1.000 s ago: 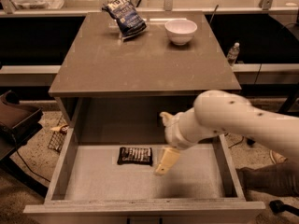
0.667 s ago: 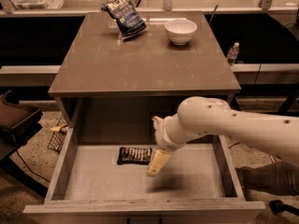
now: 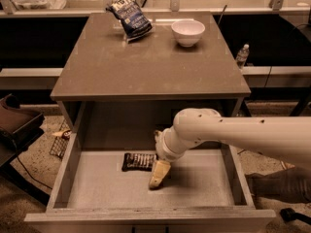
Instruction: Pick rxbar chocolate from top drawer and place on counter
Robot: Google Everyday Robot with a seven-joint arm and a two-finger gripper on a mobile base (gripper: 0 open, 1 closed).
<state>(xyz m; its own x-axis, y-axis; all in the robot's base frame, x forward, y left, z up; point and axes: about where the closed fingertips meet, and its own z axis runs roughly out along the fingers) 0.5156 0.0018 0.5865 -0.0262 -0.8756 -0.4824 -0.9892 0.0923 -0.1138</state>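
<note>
The rxbar chocolate (image 3: 138,161), a dark flat bar with pale lettering, lies on the pale floor of the open top drawer (image 3: 194,183), left of centre. My gripper (image 3: 155,159) reaches into the drawer from the right on a white arm and sits at the bar's right end. It is open: one pale finger (image 3: 158,174) points down to the drawer floor in front of the bar, and the other shows behind it. The bar lies flat and is not lifted. The counter (image 3: 150,62) is the grey-brown top above the drawer.
A dark blue chip bag (image 3: 130,19) and a white bowl (image 3: 188,31) stand at the back of the counter. A water bottle (image 3: 242,55) stands right of the cabinet. A dark chair (image 3: 17,125) and a wire object (image 3: 59,142) are on the left.
My arm has moved left across the drawer, bringing the gripper from right of the bar up to the bar's right end. The bar has not moved.
</note>
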